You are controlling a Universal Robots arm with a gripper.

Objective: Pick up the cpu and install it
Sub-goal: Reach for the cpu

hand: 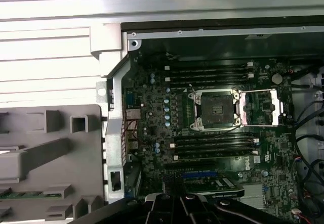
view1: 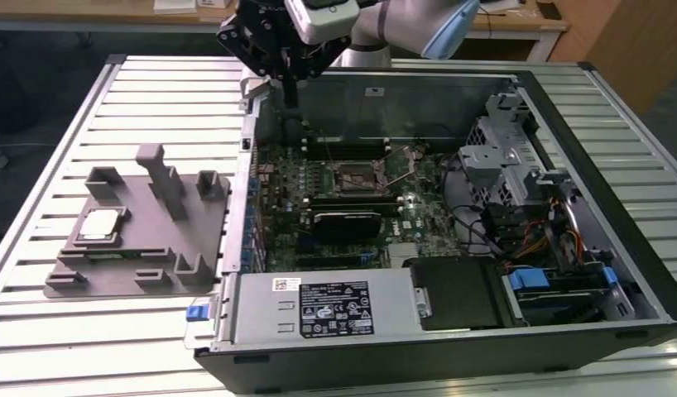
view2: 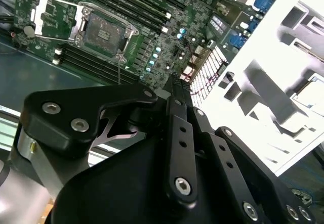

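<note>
My gripper [view1: 285, 93] hangs above the far corner of the open computer case [view1: 427, 103], toward the exterior view's left. Its black fingers are drawn together to a narrow tip and grip nothing. The cpu [view1: 99, 226], a flat silvery square, lies well apart in the matte grey plastic tray [view1: 151, 277] on the slatted metal table [view1: 51, 124]. In the first wrist view I see the motherboard socket [hand: 215, 110] uncovered, with its metal frame swung aside.

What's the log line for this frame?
hand: shut, empty | silvery square cpu: on grey plastic tray | black-framed motherboard socket: open, empty
</note>
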